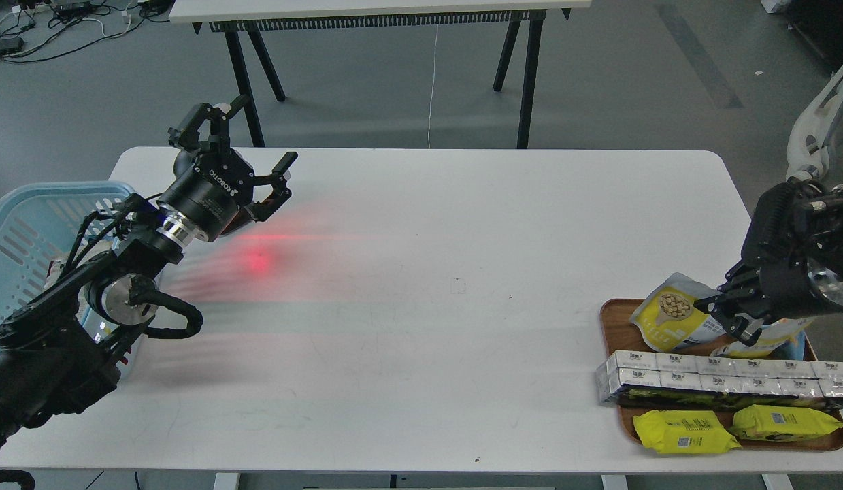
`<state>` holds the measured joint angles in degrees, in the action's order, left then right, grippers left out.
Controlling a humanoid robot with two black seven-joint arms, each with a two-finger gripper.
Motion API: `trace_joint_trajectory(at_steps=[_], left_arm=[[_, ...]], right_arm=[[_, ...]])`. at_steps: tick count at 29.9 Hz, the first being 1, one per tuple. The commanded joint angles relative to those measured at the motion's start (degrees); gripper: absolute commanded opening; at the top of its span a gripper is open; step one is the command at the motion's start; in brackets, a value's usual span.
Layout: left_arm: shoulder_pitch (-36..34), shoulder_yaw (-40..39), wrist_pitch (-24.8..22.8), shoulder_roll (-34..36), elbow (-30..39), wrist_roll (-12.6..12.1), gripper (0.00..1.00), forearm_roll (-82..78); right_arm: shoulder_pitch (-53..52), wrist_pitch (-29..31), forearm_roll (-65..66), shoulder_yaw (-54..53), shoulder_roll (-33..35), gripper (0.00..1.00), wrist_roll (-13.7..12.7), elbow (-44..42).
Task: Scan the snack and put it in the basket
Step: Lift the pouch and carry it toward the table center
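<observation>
The snack pouch, white-grey on top and yellow below with a round nut picture, is tilted up at the back of the brown tray at the right. My right gripper is shut on the pouch's right edge. The light blue basket stands at the table's far left edge, partly hidden by my left arm. My left gripper hovers over the table's back left, beside the basket, with its fingers spread wide and nothing between them. A dark red device shows under it, and a red light spot lies on the table.
The tray also holds a row of white boxes, two flat yellow packs and another bag behind the boxes. A second table stands beyond the white one. A white stand rises at the right edge.
</observation>
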<state>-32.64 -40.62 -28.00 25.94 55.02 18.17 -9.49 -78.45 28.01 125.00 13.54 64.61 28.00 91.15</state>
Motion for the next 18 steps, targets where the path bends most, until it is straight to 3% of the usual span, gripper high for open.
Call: trace_joint_trajectory(at_steps=[1, 8, 18], left_arm=[[0.03, 0.10, 0.00, -0.19, 0.00, -0.06, 1.00, 0.00], [0.12, 0.01, 0.00, -0.01, 0.00, -0.06, 1.00, 0.00], [0.21, -0.08, 0.00, 0.43, -0.08, 0.03, 1.00, 0.00]], right_arm=[[0.05, -0.32, 0.00, -1.85, -0.27, 0.00, 0.00, -0.80], [-0.04, -0.76, -1.42, -8.53, -6.41, 0.00, 0.00, -4.05], [-4.08, -0.41, -5.90, -10.56, -27.13, 0.00, 0.00, -10.29]])
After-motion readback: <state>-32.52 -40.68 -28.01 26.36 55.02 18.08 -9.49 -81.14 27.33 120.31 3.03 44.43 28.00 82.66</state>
